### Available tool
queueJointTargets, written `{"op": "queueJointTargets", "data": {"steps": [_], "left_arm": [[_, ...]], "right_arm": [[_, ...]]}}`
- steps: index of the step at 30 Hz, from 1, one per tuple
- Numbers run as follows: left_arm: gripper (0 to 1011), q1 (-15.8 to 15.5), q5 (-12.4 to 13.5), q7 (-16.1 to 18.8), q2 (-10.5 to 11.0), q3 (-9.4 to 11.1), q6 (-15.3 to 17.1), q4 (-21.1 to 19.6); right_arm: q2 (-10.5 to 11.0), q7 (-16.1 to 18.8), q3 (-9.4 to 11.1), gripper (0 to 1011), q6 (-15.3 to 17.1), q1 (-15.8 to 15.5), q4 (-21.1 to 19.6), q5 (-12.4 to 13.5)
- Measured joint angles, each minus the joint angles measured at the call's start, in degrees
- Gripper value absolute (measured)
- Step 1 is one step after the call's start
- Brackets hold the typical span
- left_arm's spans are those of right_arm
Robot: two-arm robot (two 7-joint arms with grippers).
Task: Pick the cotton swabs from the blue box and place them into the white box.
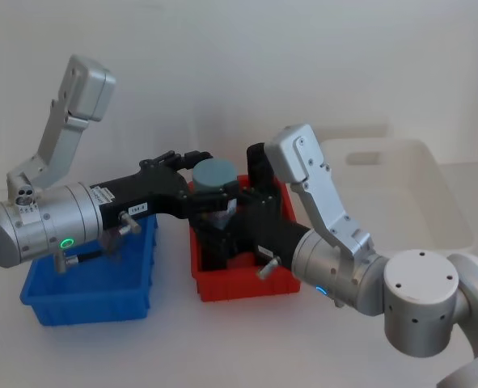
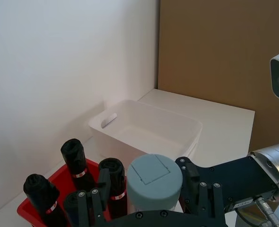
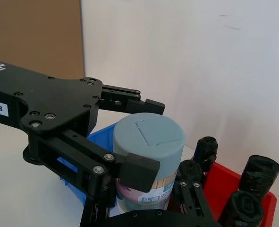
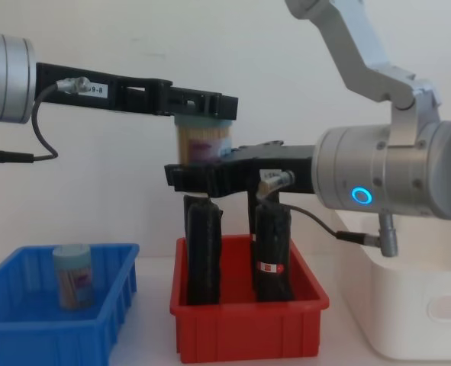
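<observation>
Left gripper [image 4: 204, 105] around cotton swabs' [image 4: 204, 142] lid, right gripper [image 4: 202, 175] at its base.

There were two jars of cotton swabs [image 4: 204, 141], one blue box [image 4: 27, 335], one red bin [image 4: 248, 332], one white box [image 4: 416, 305] and four black rolls [image 3: 259, 172].

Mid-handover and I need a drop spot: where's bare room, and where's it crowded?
Free: the white box, floor bare; the blue box, bare apart from one jar. Crowded: the red bin, packed with black rolls. Above it, the left gripper is open around the held jar at its lid, with the right gripper at its base.
</observation>
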Motion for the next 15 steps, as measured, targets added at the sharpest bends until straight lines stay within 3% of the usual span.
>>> {"op": "queueJointTargets", "data": {"steps": [15], "left_arm": [[1000,0.0,0.0,0.0,0.0,0.0,0.0,0.0]], "right_arm": [[4.6,-6.6,2.7,647,0.0,-5.0,-6.1,4.3]]}}
